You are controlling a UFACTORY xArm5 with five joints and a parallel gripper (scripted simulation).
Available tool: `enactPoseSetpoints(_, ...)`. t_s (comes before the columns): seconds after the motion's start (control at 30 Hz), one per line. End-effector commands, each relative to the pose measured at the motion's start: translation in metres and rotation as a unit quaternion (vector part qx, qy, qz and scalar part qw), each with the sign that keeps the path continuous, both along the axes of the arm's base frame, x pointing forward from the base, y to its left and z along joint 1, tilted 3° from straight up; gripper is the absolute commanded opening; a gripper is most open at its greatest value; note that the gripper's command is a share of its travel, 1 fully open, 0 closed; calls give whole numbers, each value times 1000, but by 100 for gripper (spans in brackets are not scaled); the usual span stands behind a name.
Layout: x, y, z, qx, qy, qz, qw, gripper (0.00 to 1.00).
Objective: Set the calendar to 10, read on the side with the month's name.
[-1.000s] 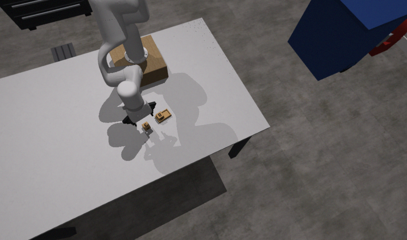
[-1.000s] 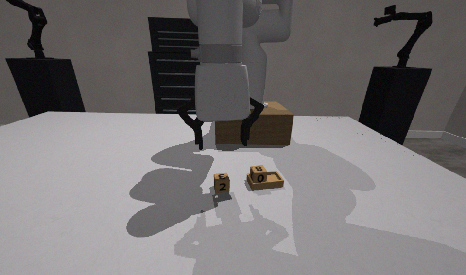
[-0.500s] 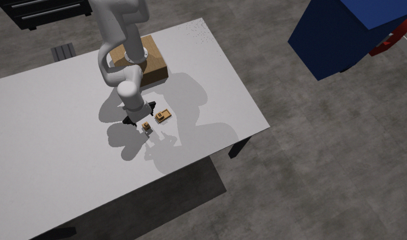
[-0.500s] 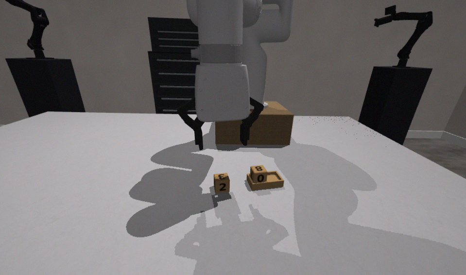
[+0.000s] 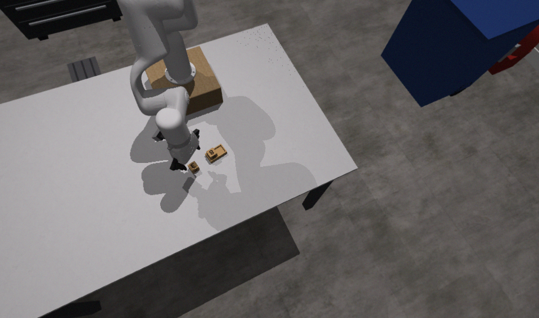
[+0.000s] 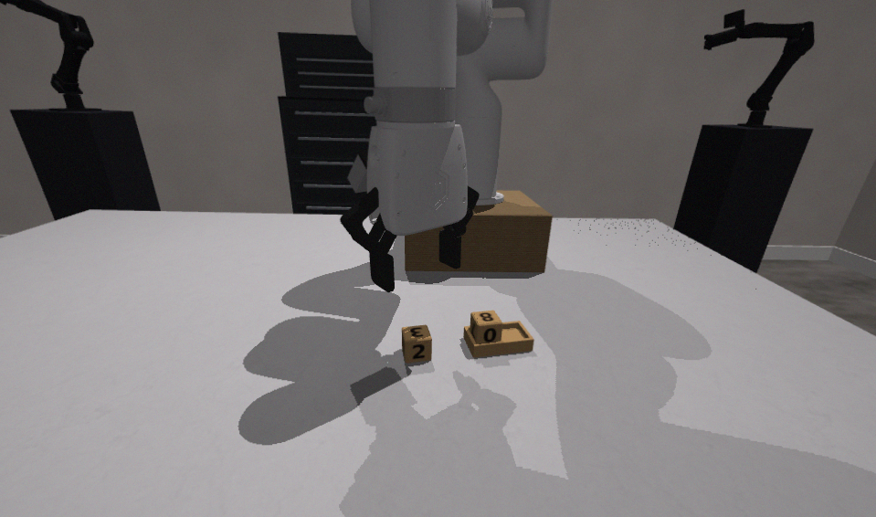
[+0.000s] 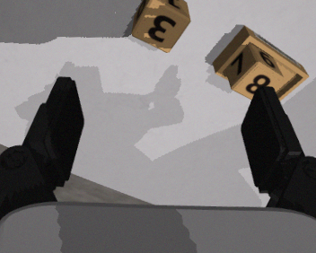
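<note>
My gripper is wide open and empty, above the table on the robot's side of the cubes. A loose wooden cube stands on the table left of the tray, 3 on top and an upright 2 facing the exterior camera. The wooden tray lies on the table. The other cube stands in its left half, 8 on top and 0 facing the exterior camera; its right half is empty. No month's name is readable.
The white table carries the wooden block under the robot's base, behind the cubes. The table's front edge lies beyond the tray in the top view. A blue cabinet stands off the table.
</note>
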State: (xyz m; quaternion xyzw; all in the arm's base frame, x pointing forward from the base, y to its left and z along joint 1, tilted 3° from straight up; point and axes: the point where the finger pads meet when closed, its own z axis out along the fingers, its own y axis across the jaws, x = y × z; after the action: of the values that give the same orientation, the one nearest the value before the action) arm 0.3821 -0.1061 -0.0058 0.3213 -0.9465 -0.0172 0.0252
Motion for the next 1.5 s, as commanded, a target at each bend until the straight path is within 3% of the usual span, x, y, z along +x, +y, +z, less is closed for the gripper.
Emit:
enactPoseSetpoints(0.0, 1, 0, 0, 4, -3, 87, 996, 100)
enactPoseSetpoints(0.13, 1, 0, -1, 7, -4, 133, 991, 100)
enactPoseSetpoints(0.4, 1, 0, -3, 16, -6, 294, 956, 100)
enactPoseSetpoints(0.47, 1, 0, -3, 16, -6, 294, 956, 100)
enactPoseSetpoints(0.53, 1, 0, -4, 20, -7, 360, 933, 100)
enactPoseSetpoints(0.7, 1, 0, -5, 24, -8, 421, 907, 100)
enactPoseSetpoints(0.87, 0, 0, -6, 28, -10, 506, 862, 100)
enactPoseSetpoints(0.97, 0, 0, -6, 29, -10, 520, 853, 100)
enactPoseSetpoints(1.1, 0, 0, -6, 29, -10, 521, 853, 100)
enactPoseSetpoints(1.13, 0, 0, -6, 29, -10, 521, 853, 49)
enactPoseSetpoints(1.47, 0, 0, -6, 29, -10, 521, 853, 49)
